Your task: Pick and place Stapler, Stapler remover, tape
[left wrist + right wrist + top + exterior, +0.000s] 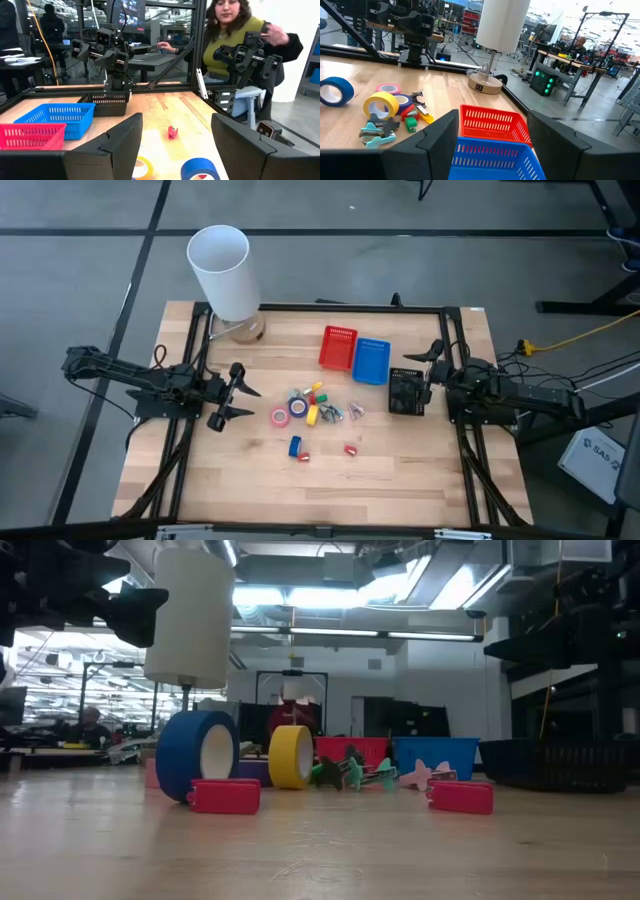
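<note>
The tape rolls lay in a loose cluster at the table (pixel 400 470) centre. A pink roll (pixel 279 417) lay flat, hole upward, touching a purple roll (pixel 298 408). A yellow roll (pixel 312 415) and a blue roll (pixel 295 446) stood on edge; in the low view their holes faced the camera. Small staple removers (pixel 333 413) lay just beside the yellow roll, with no common heading that could be told. Two red staplers (pixel 351 449) lay near the blue roll; in the low view their long axes ran across the picture.

A red bin (pixel 338 347) and a blue bin (pixel 371 361) sat touching, beyond the cluster. A black bin (pixel 405 391) sat beside the blue bin. In the wrist views the red and blue bins held nothing visible. The black bin's contents could not be told.

The left gripper (pixel 238 392) hung near the pink roll, jaws wide, holding nothing. The right gripper (pixel 418 374) hung over the black bin, jaws wide, holding nothing. A white lamp (pixel 224 272) stood at the far left corner.
</note>
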Controlling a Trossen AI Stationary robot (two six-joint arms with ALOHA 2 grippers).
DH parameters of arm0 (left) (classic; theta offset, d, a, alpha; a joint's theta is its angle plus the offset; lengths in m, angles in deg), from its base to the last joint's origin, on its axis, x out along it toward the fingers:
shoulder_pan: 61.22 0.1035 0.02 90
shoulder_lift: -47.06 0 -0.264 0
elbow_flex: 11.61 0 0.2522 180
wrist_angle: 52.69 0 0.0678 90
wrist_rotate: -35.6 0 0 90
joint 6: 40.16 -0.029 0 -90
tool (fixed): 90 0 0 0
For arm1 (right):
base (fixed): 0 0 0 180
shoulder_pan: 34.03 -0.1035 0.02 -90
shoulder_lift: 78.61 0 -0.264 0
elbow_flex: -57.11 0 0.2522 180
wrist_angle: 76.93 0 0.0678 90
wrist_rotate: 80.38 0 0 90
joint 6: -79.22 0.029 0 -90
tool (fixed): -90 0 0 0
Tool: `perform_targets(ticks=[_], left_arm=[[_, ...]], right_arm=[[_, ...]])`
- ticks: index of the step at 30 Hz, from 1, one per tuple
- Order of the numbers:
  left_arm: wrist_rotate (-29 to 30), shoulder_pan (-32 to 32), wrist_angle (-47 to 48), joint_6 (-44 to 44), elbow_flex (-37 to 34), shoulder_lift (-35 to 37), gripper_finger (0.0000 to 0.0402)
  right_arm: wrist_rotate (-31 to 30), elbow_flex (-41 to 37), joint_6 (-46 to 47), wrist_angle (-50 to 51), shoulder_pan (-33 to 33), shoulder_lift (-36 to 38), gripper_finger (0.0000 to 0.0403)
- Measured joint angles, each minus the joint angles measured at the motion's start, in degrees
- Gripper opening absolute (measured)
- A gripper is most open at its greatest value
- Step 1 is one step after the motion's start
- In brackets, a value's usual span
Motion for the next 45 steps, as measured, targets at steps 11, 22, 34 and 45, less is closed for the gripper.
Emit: perform_targets(ticks=[11, 22, 34, 45], left_arm=[[0.0, 0.0, 0.0, 0.0, 0.0, 0.0, 0.0235], [0.0, 0.0, 0.0, 0.0, 0.0, 0.0, 0.0235], [0.0, 0.0, 0.0, 0.0, 0.0, 0.0, 0.0235], [0.0, 0.0, 0.0, 0.0, 0.0, 0.0, 0.0235]], right_arm=[[0.0, 0.0, 0.0, 0.0, 0.0, 0.0, 0.0239], [0.0, 16.3, 0.0, 7.4, -2.4, -3.0, 0.0239], [0.0, 45.2, 0.0, 28.2, -4.3, -24.2, 0.0239], [0.0, 47.8, 0.0, 31.5, -8.3, -36.8, 0.0239]])
